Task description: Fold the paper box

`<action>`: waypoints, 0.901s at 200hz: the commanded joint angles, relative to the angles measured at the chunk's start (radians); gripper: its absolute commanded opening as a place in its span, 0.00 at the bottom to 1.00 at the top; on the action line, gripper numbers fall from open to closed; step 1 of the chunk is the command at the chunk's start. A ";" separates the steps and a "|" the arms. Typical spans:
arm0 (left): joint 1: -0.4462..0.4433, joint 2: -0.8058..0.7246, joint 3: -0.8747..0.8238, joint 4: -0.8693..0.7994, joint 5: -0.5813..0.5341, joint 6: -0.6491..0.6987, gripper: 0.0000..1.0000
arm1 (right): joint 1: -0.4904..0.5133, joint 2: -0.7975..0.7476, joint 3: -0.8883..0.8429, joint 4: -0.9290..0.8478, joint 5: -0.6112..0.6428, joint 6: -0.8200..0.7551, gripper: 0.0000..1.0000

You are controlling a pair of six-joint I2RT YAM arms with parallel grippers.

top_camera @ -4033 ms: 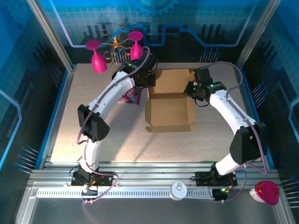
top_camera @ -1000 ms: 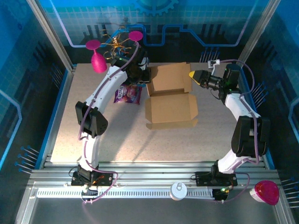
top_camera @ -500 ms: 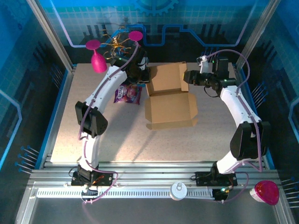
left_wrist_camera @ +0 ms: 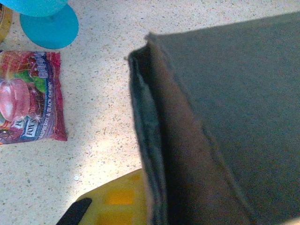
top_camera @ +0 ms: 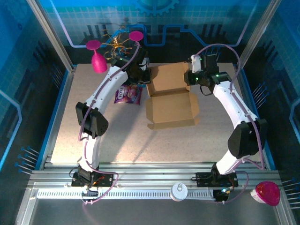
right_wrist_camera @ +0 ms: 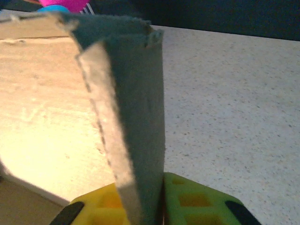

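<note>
At table (top_camera: 93, 140) centre, nearer twelve o'clock, paper box (top_camera: 171, 110) gripped both sides
Left gripper (top_camera: 144, 80) clamps its nine o'clock wall, right gripper (top_camera: 188, 78) its three o'clock wall; uneven pulls could tear a crease or let thin cardboard slip free.

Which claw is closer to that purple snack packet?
Left. The left gripper holds the paper box's wall near the snack packet; the right gripper is at the opposite wall.
</note>
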 commanded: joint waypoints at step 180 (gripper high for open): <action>-0.060 0.079 0.144 -0.189 -0.254 -0.068 0.00 | 0.209 0.272 0.444 -0.587 0.745 0.126 0.00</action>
